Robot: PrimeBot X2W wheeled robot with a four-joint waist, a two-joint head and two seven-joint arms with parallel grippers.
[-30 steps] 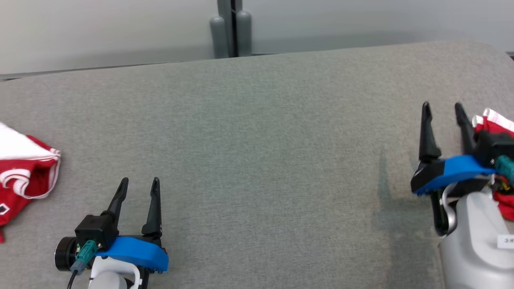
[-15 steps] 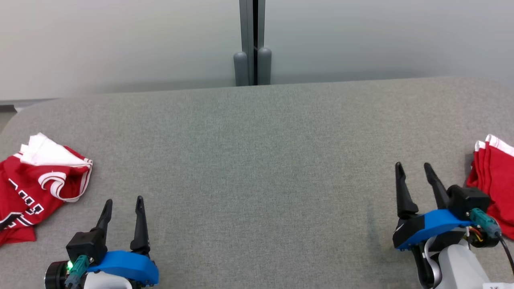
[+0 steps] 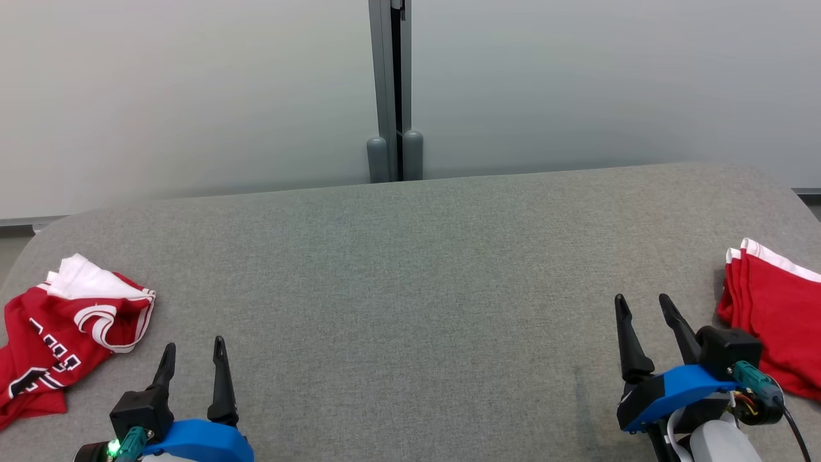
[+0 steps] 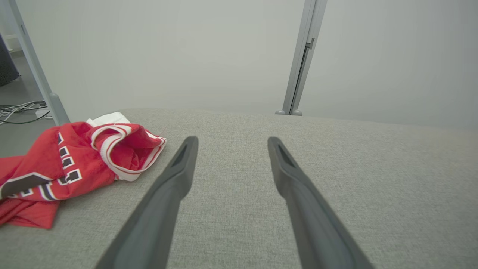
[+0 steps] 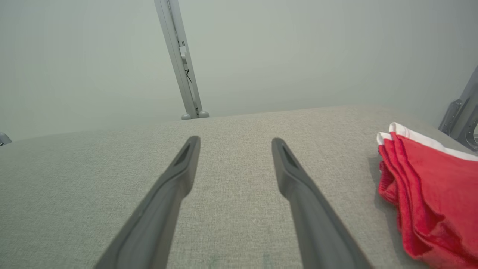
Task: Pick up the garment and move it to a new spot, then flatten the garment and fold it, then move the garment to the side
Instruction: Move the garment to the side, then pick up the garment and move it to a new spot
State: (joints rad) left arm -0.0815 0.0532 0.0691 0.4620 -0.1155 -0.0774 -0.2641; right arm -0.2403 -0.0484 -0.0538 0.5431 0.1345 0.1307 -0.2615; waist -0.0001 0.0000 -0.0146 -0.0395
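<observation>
Grey worktop (image 3: 410, 256) is fronting a pale wall (image 3: 192, 96). You are viewing two garments: crumpled jersey (image 3: 58, 333) at left edge, folded garment (image 3: 776, 321) at right edge. Left gripper (image 3: 194, 343) and right gripper (image 3: 641, 298) are gaping wide.

Table (image 3: 410, 256) — heathered grey weave. Jersey (image 3: 58, 333) red, with white-striped trim, a white patch and black-and-white lettering. Folded garment (image 3: 779, 321) plain red — white edge. Wall (image 3: 192, 96) pale grey, post (image 3: 388, 90) darker grey.

I count two red garments on one grey fabric-covered bench (image 3: 410, 269): one crumpled red-and-white lettered jersey (image 3: 58, 327) and one folded red cloth with white trim (image 3: 779, 308). Two claws, the left claw (image 3: 194, 344) and the right claw (image 3: 641, 299), with two dark fingers each. One grey upright post (image 3: 388, 90) behind.
</observation>
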